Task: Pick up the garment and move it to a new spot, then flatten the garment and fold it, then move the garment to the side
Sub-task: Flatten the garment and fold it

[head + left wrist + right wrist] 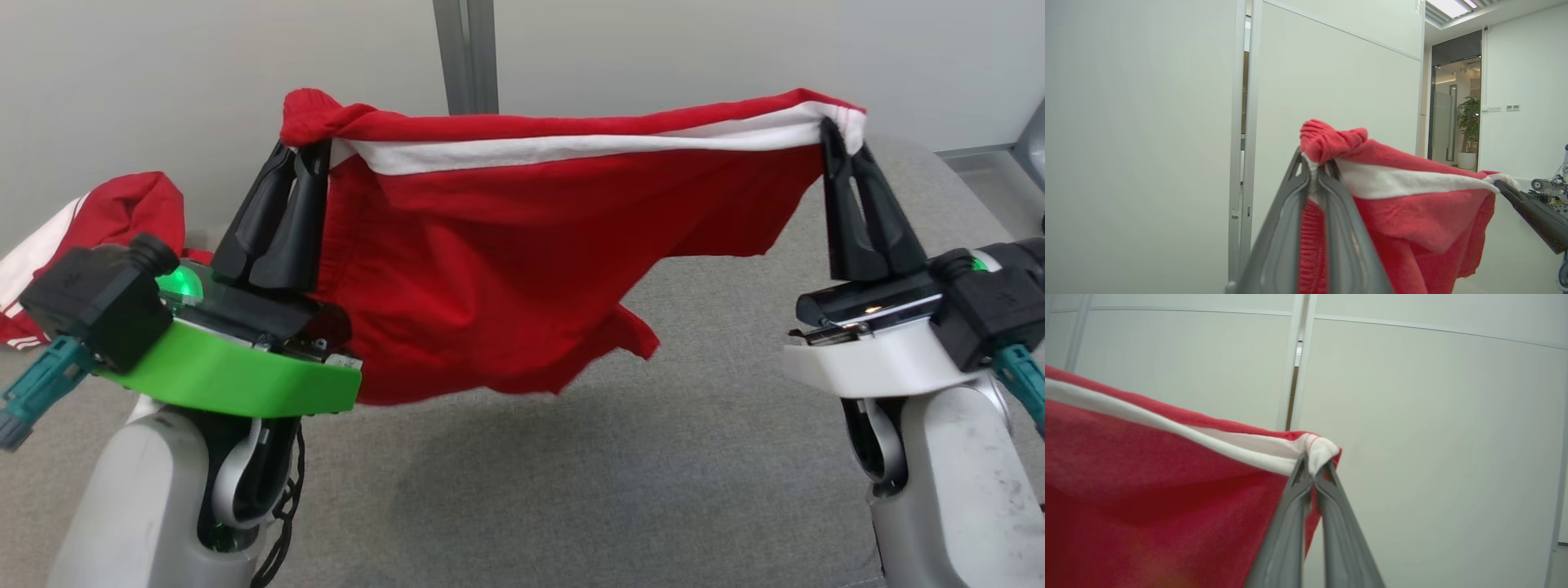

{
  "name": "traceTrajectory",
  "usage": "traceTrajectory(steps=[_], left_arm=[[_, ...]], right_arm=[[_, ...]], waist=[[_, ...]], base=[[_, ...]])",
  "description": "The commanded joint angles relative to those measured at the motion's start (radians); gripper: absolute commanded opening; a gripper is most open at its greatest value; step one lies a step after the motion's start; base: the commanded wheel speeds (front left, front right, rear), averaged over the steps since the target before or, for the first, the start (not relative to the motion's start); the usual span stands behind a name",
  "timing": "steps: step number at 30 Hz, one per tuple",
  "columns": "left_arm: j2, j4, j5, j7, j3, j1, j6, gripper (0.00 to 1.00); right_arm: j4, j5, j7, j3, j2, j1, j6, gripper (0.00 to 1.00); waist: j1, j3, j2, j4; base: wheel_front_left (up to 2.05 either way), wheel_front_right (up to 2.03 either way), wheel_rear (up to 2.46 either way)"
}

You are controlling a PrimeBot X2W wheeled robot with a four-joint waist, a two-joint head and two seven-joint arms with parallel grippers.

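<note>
A red garment [506,269] with a white stripe hangs in the air above the grey table [718,457], stretched between both grippers. My left gripper [304,151] is shut on its left top corner, where the cloth bunches over the fingertips. At the other top corner my right gripper [837,131] is shut on the white-edged cloth. The left wrist view shows the garment [1412,228] pinched in the left gripper [1314,165], with the other gripper's dark finger at the far right. In the right wrist view the garment [1147,490] fills the left side, clamped by the right gripper [1312,465].
Another red and white garment [106,220] lies crumpled at the table's far left. A pale partition wall [653,57] with a grey post stands close behind the table. The table's right edge curves away near the right arm.
</note>
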State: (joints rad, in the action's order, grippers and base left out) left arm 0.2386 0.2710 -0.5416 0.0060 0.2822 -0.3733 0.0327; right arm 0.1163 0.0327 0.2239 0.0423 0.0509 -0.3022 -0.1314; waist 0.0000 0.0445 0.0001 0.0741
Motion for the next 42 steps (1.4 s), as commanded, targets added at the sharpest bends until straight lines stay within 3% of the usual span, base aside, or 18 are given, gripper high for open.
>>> traceTrajectory(steps=[1, 6, 9, 15, 20, 23, 27, 35, 42], left_arm=[[0.013, 0.040, 0.004, 0.027, -0.003, 0.006, -0.012, 0.00], [0.038, 0.120, -0.011, 0.124, -0.009, -0.025, -0.038, 0.00], [0.040, 0.080, -0.038, 0.161, -0.009, -0.047, -0.038, 0.00], [0.044, -0.092, -0.070, 0.222, -0.013, -0.181, -0.013, 0.00], [0.040, -0.319, -0.050, 0.237, -0.011, -0.429, 0.019, 0.00], [0.016, -0.444, -0.025, 0.172, -0.031, -0.596, 0.020, 0.00], [-0.010, -0.571, -0.007, 0.075, -0.041, -0.700, 0.030, 0.00], [-0.024, -0.749, -0.033, -0.018, 0.015, -0.566, 0.076, 0.00], [-0.039, -0.782, -0.068, -0.129, 0.041, -0.391, 0.088, 0.00]], right_arm=[[0.049, -0.003, -0.015, -0.001, 0.001, 0.022, 0.002, 0.00], [0.207, 0.001, -0.080, 0.010, 0.000, 0.058, 0.001, 0.00], [0.196, -0.014, -0.109, 0.004, 0.001, 0.055, 0.002, 0.00], [-0.033, -0.055, -0.115, -0.037, 0.000, -0.101, 0.002, 0.00], [-0.317, -0.075, -0.052, -0.066, 0.001, -0.392, 0.002, 0.00], [-0.442, -0.084, 0.003, -0.079, 0.002, -0.557, 0.002, 0.00], [-0.536, -0.110, 0.034, -0.059, 0.002, -0.654, 0.002, 0.00], [-0.645, -0.127, 0.042, 0.015, 0.002, -0.550, 0.002, 0.00], [-0.577, -0.155, 0.042, -0.025, 0.003, -0.386, 0.002, 0.00]], waist=[[0.0000, 0.007, -0.0001, 0.015], [0.0000, -0.018, -0.0001, 0.021], [0.0000, -0.045, -0.0001, 0.024], [0.0000, -0.167, -0.0001, 0.038], [0.0000, -0.269, -0.0001, 0.057], [0.0000, -0.315, -0.0001, 0.068], [0.0000, -0.363, -0.0001, 0.073], [0.0000, -0.422, -0.0001, 0.057], [0.0000, -0.422, -0.0001, 0.045]], base=[[0.00, 0.00, 0.00], [0.00, 0.00, 0.00], [0.00, 0.00, 0.00], [0.00, 0.00, 0.00], [0.00, 0.00, 0.00], [0.00, 0.00, 0.00], [0.00, 0.00, 0.00], [0.00, 0.00, 0.00], [0.00, 0.00, 0.00]])
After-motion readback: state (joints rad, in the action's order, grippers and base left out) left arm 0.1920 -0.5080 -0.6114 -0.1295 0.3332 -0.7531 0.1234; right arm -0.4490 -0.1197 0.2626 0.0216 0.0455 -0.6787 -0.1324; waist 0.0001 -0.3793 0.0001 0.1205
